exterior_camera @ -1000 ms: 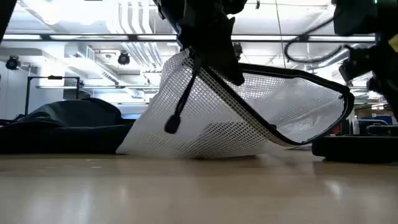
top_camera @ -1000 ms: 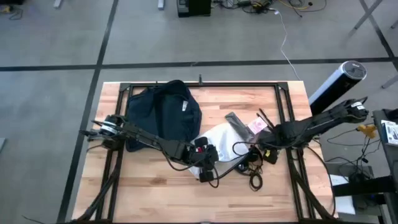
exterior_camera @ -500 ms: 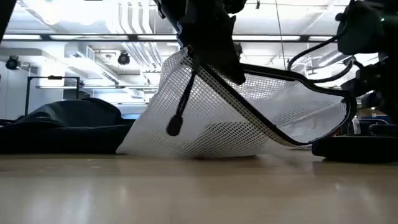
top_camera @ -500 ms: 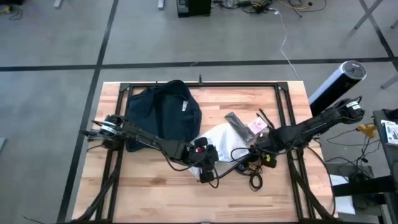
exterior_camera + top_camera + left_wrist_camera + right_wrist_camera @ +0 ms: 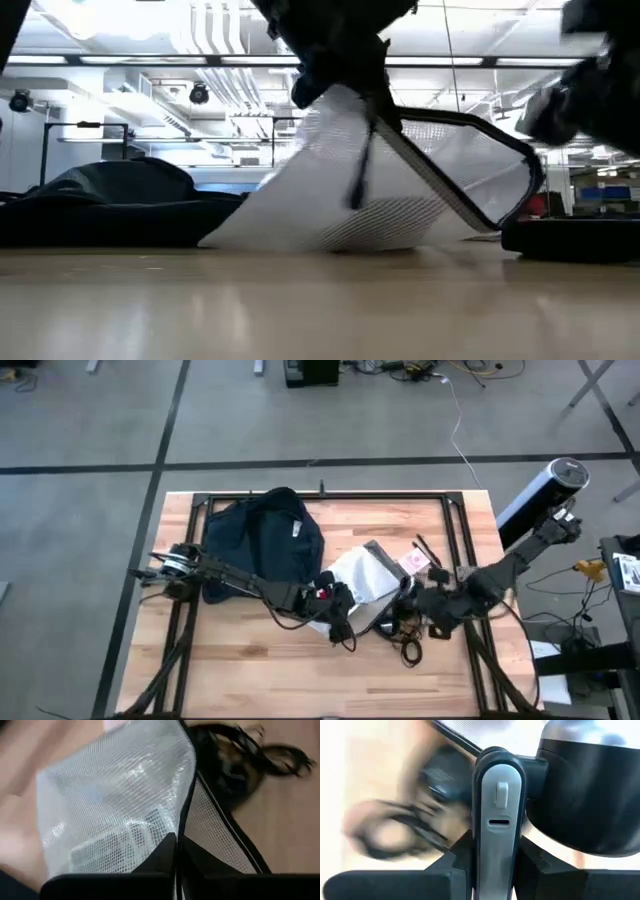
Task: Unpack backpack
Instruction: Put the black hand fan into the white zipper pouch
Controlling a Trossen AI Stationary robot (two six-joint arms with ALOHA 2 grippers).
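The dark navy backpack (image 5: 262, 542) lies slumped at the table's far left, also seen in the low view (image 5: 110, 205). Right of it, my left gripper (image 5: 337, 606) is shut on a silvery-white mesh pouch (image 5: 362, 578) with a black zipper edge. The pouch's lower side rests on the table (image 5: 330, 235). Beside the pouch lie black headphones with cables (image 5: 405, 622). My right gripper (image 5: 418, 603) is shut on a grey and black device above them. My left gripper pinches the pouch's black zipper edge (image 5: 181, 834) between its two fingers, coming from above. That edge is raised, and the pouch slopes down from it, with its lower side on the table. My right gripper has the grey and black device between its two fingers, next to a round black part. The fingers lie across the device.
A pink packet (image 5: 413, 563), a dark flat strip (image 5: 376, 550) and a thin dark stick (image 5: 427, 550) lie at the far right of the pouch. Loose black cable (image 5: 411, 650) trails toward the near edge. A silver cylinder (image 5: 545, 495) stands off the table's right side.
My left gripper has gone a little toward the table's right edge with the pouch's zipper edge, and the pouch has swung and stands steeper while its lower side stays on the table. My right arm has shifted toward the near edge, over the headphones.
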